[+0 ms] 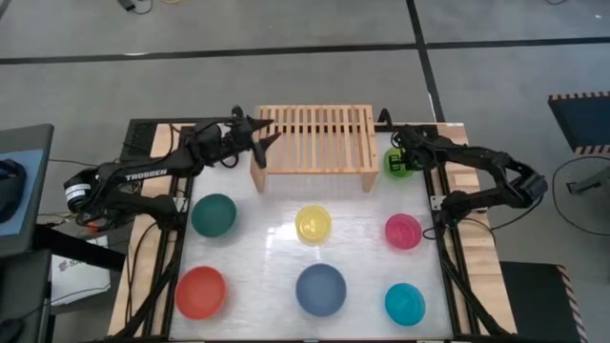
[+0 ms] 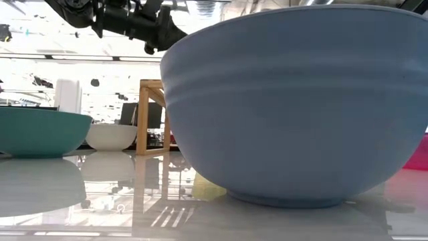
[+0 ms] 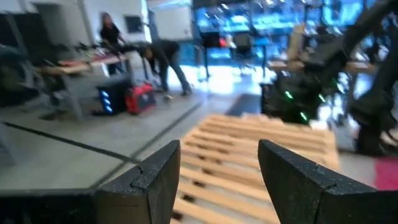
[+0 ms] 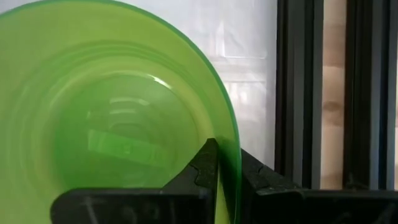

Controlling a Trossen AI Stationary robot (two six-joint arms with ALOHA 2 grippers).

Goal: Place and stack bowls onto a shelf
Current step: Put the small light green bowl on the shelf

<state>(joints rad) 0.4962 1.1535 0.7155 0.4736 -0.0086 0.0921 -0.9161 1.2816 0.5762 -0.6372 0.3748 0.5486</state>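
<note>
Both arms fill the upper part of the high view. The left gripper (image 1: 270, 132) hangs over the near-left corner of the low pale wooden slatted shelf (image 1: 315, 143); its top is bare. The right gripper (image 1: 398, 160) sits at the small round lime green bowl (image 1: 394, 162), just beside the shelf's right leg. Six bowls lie loose on the white table (image 1: 262, 243): dark teal (image 1: 213, 213), yellow (image 1: 313, 224), magenta (image 1: 402, 231), red (image 1: 200, 292), slate blue (image 1: 320, 289) and cyan (image 1: 405, 303).

From table height, the slate blue bowl (image 2: 294, 100) looms closest, with the teal one (image 2: 41, 132) and a white bowl (image 2: 111, 136) behind, near the shelf's leg (image 2: 144, 117).

The left wrist view shows its fingers (image 3: 155, 177) spread wide and empty above the slats (image 3: 261, 149).

The right wrist view shows the fingers (image 4: 205, 165) pinched narrowly on the green bowl's rim (image 4: 124, 106), one inside and one outside.

The step in hand looks like lifting the green bowl onto the shelf. A rim pinch lets the bowl tilt, so I would raise it slowly, clear the shelf edge fully, then set it flat across several slats, away from the left gripper.
</note>
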